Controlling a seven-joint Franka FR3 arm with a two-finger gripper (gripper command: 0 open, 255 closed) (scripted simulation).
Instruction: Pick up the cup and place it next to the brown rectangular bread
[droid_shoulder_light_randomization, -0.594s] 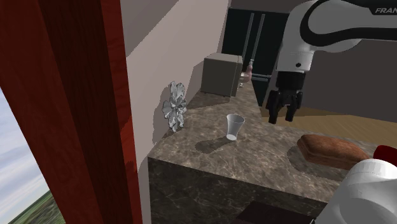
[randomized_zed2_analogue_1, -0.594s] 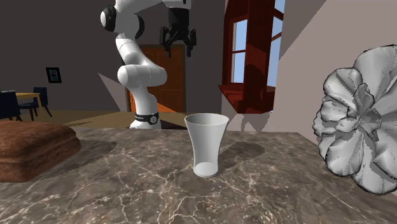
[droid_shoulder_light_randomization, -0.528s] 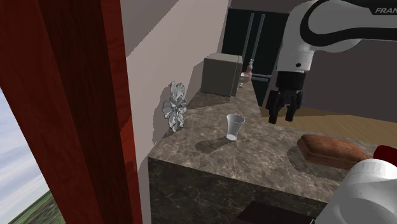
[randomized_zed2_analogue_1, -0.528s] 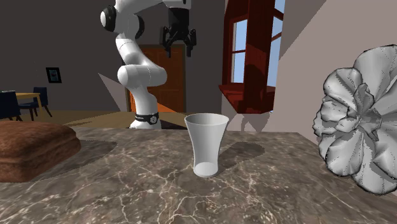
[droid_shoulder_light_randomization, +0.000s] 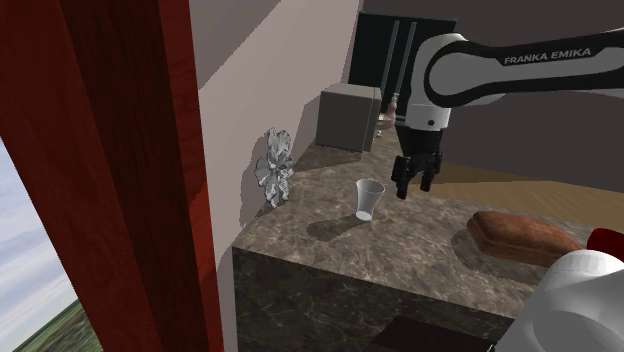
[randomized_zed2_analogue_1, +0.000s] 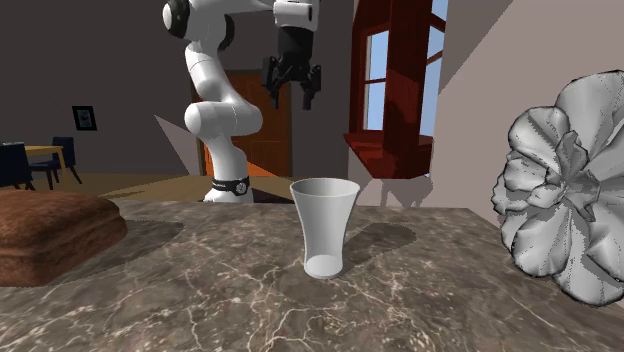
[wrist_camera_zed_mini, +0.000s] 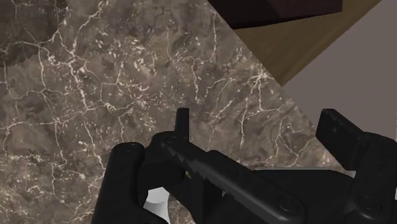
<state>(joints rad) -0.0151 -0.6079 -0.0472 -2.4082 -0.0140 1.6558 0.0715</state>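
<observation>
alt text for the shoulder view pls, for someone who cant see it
An open black gripper on a white arm hangs in the air just to the right of a pale upright cup standing on a dark marble counter. A brown rectangular bread lies further right, and a white crumpled ornament stands by the wall on the left.

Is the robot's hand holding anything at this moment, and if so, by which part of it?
Nothing is held. The hand hangs open in the air, and the cup stands upright on the counter, apart from the fingers.
</observation>
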